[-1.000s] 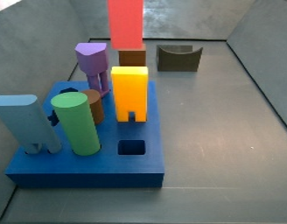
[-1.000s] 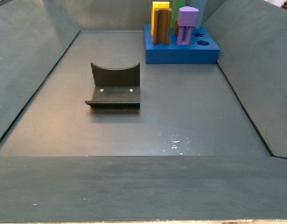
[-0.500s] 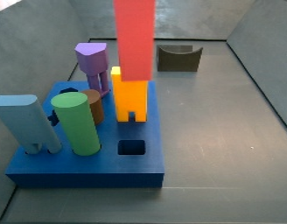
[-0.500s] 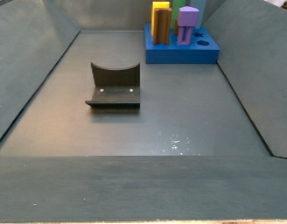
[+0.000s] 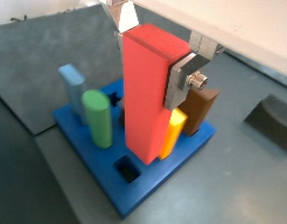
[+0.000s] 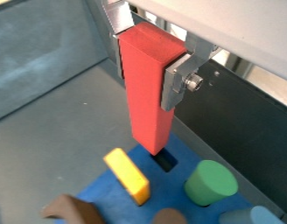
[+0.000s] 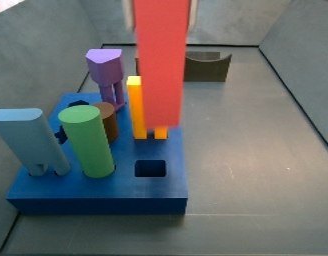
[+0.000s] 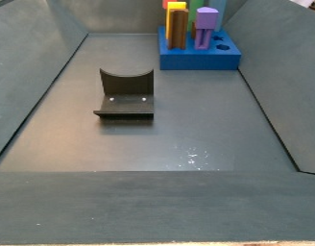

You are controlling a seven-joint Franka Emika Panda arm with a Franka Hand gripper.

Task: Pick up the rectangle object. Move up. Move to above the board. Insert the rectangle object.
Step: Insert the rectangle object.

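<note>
Gripper [image 5: 154, 54] clamps the rectangle object [image 5: 146, 96] near its top end, silver fingers [image 5: 187, 77] pressed on opposite faces. Bar hangs upright, long axis vertical, above the board [image 7: 100, 188]. In a wrist view its lower end sits almost over the square hole [image 6: 164, 160], apparently not yet in. Orange-yellow block [image 6: 126, 174] and green cylinder [image 6: 210, 183] stand near the hole, so little side room; straight descent looks needed.

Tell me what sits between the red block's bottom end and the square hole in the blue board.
Nothing: in a wrist view the red block, held by the hand, hangs above the square hole with only air between.
</note>
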